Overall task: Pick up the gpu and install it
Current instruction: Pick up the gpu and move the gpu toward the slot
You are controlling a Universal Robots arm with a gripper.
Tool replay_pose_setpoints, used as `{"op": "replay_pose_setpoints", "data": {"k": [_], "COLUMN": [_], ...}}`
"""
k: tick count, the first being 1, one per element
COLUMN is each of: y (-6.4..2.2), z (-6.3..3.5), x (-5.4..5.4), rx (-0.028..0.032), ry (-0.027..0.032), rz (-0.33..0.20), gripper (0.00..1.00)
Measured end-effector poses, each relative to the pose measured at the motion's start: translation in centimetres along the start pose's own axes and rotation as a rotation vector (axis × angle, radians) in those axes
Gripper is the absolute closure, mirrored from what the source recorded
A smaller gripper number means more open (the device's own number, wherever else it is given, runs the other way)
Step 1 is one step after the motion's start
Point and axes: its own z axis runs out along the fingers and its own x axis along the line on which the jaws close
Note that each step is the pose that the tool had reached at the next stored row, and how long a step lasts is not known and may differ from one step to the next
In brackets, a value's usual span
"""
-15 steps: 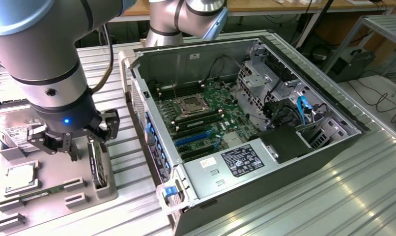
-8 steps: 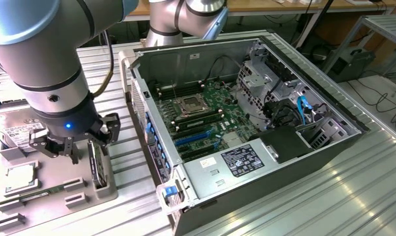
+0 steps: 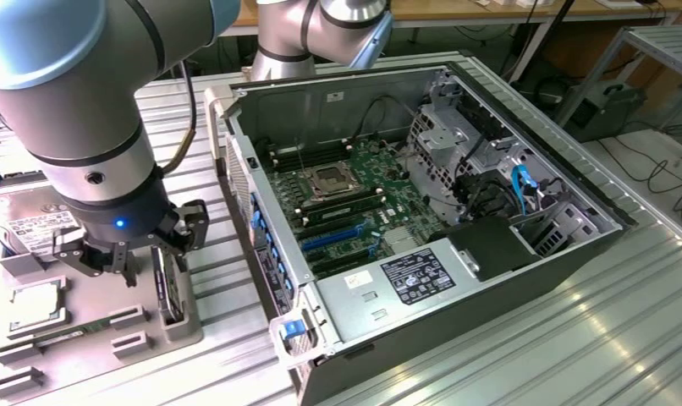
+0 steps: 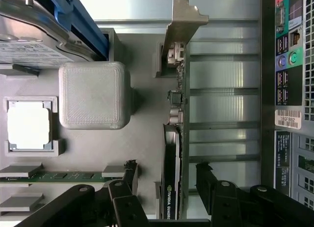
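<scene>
The gpu stands on its long edge in a slot of the grey parts tray, its silver end bracket at one end. In the exterior view the gpu is at the tray's right side, beside the open computer case. My gripper is open, one black finger on each side of the card and not touching it. From outside, the gripper hangs just above the card's upper edge.
The tray also holds a hard drive, a processor, a memory stick and a raised grey block. The case lies on its side with its motherboard and blue card slots exposed. Its rear panel is close beside the tray.
</scene>
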Motion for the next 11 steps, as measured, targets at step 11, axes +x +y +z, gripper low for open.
{"op": "replay_pose_setpoints", "data": {"k": [11], "y": [-0.01], "z": [0.04], "x": [0.0], "rx": [0.0], "ry": [0.0], "rz": [0.0], "gripper": [0.4]}}
